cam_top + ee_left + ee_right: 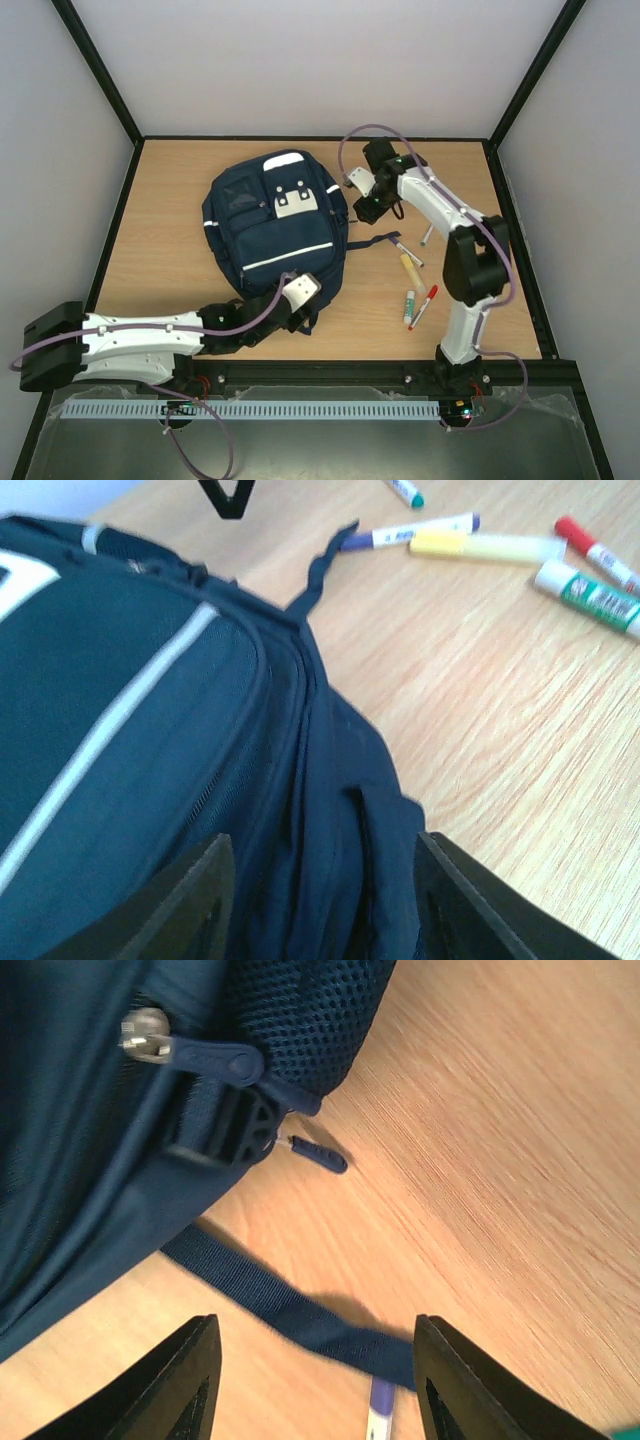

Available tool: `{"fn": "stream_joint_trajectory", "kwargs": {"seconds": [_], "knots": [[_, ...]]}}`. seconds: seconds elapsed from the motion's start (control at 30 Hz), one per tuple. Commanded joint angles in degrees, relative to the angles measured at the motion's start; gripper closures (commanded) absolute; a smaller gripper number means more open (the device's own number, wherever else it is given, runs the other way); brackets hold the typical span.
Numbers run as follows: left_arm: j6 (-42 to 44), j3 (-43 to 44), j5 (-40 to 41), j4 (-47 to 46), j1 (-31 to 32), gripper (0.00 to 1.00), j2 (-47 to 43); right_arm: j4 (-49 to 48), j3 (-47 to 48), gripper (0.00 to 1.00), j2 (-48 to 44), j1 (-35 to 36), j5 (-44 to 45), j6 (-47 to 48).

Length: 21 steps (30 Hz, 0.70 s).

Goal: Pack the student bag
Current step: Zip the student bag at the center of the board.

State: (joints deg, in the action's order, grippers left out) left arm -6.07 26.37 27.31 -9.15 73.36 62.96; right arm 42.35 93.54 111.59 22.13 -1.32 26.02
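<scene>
The student bag [272, 225], a navy backpack with white stripes, lies flat on the wooden table, left of centre. My left gripper [298, 316] is at the bag's near right corner. In the left wrist view it [322, 838] stands open, and folds of the bag's fabric [200, 730] lie between its fingers. My right gripper [363, 213] hovers at the bag's right side. In the right wrist view it [315, 1320] is open and empty, above a loose navy strap [290, 1310] lying on the table. The bag's mesh pocket and buckle [225, 1125] are just beyond it.
Loose on the table right of the bag are a yellow highlighter [409, 268], a green-labelled marker [409, 305], a red marker [424, 306] and a purple-capped pen [405, 250]. They also appear in the left wrist view: highlighter [490, 547], green-labelled marker [590, 595]. Black frame rails edge the table.
</scene>
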Motion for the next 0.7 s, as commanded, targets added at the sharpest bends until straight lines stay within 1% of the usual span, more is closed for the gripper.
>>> {"fn": "stream_joint_trajectory", "kwargs": {"seconds": [0.0, 0.1, 0.2, 0.3, 0.37, 0.43, 0.5, 0.57, 0.67], "knots": [[-1.14, 7.26, 3.69, 4.11, 0.40, 0.40, -3.18, 3.67, -5.46, 0.46, -10.06, -0.05, -2.14, -0.99], [-2.29, 12.26, 6.67, 8.58, -0.32, 0.29, -3.39, 4.01, -10.02, 0.46, -16.79, -0.07, -2.86, -1.93], [-5.39, 20.30, 8.55, 19.08, -2.25, 0.26, -1.81, 3.95, -16.44, 0.47, -23.66, -0.22, -2.44, -3.32], [-7.64, 28.06, 7.31, 29.48, -4.46, 0.25, -0.78, 4.76, -23.47, 0.48, -28.54, -0.58, -1.51, -4.67], [-7.87, 30.87, 6.03, 33.75, -6.70, 0.21, -0.54, 5.00, -28.27, 0.49, -31.28, -1.27, -0.16, -5.09], [-7.23, 31.80, 4.80, 35.81, -9.41, 0.20, -0.38, 4.43, -32.79, 0.50, -33.35, -2.38, 1.19, -5.18], [-6.08, 30.52, 4.01, 35.73, -12.39, 0.20, -0.42, 3.31, -36.70, 0.51, -34.09, -3.81, 2.49, -5.35], [-5.74, 28.12, 3.69, 34.61, -15.50, 0.20, -0.70, 2.36, -39.47, 0.53, -33.70, -5.48, 2.56, -5.72], [-5.33, 22.59, 1.81, 30.51, -20.10, 0.21, -2.49, -0.42, -42.28, 0.56, -32.65, -7.20, 4.10, -6.69]]}}
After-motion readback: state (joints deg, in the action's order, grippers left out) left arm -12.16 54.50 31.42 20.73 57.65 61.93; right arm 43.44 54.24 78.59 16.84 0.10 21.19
